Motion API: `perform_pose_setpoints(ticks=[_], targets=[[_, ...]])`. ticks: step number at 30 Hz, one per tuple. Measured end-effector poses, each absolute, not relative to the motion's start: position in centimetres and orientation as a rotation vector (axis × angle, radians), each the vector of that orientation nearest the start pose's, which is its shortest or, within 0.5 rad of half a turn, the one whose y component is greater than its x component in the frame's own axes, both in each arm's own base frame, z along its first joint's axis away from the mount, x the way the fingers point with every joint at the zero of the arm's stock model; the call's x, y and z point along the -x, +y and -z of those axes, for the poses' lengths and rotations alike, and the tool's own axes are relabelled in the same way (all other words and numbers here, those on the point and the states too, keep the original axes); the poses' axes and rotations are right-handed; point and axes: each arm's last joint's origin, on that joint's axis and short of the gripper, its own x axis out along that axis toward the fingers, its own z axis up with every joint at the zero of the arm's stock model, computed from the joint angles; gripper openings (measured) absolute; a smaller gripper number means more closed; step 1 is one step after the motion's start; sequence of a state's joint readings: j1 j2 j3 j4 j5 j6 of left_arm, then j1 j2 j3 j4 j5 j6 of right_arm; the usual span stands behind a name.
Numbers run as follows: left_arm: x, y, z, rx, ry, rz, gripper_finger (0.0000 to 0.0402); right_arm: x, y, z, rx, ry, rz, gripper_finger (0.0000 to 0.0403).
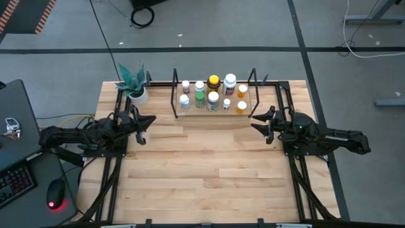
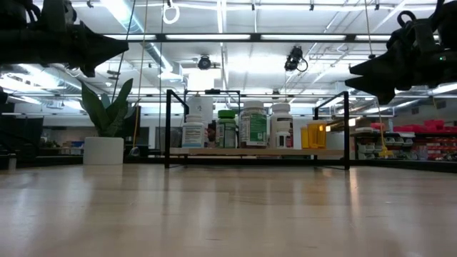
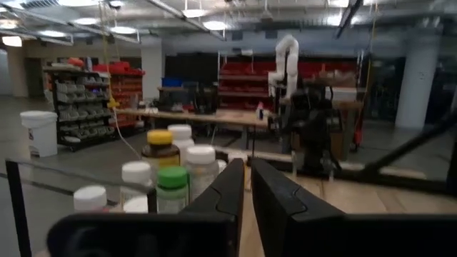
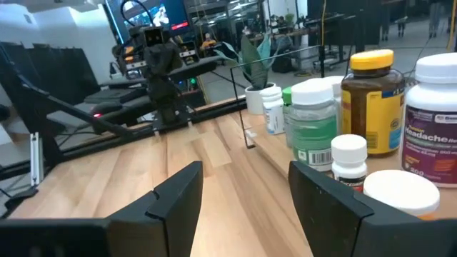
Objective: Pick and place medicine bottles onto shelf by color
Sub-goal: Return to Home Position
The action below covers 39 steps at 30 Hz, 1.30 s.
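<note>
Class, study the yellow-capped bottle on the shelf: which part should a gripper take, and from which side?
Take the yellow-capped bottle by its cap, coming straight down. It stands upright in the shelf's far row, with white-capped bottles close on both sides and in front, so its body looks walled in. The left gripper and right gripper hover off the shelf's ends.

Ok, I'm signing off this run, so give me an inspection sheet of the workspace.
Surface: wooden table, bare in front of the shelf.
Job's things: medicine bottles all standing on the shelf.
Clutter: potted plant at the back left corner.
Grippers: left pincer shut and empty at left; right pincer open and empty at right; both clear of the shelf.
Cables: black cable coiled on the floor behind; yellow cable at left.
Surroundings: keyboard and mouse left of the table.
</note>
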<state>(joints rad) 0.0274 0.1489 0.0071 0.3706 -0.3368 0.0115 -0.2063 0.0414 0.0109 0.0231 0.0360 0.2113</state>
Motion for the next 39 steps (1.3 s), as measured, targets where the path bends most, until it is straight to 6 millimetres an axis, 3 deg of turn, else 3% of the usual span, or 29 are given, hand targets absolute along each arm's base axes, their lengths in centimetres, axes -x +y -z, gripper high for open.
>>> perform_pose_setpoints(ticks=[13, 39], targets=[[-9.6, 1.2, -17.1, -0.002, -0.056, -0.358, 0.0032, -9.7, -2.1, -16.7, -0.214, -0.025, 0.24, 0.0215], [-9.6, 0.6, -17.3, 0.004, -0.078, -0.296, 0.0033, -9.8, -2.1, -16.8, -0.213, -0.037, 0.237, 0.0215]])
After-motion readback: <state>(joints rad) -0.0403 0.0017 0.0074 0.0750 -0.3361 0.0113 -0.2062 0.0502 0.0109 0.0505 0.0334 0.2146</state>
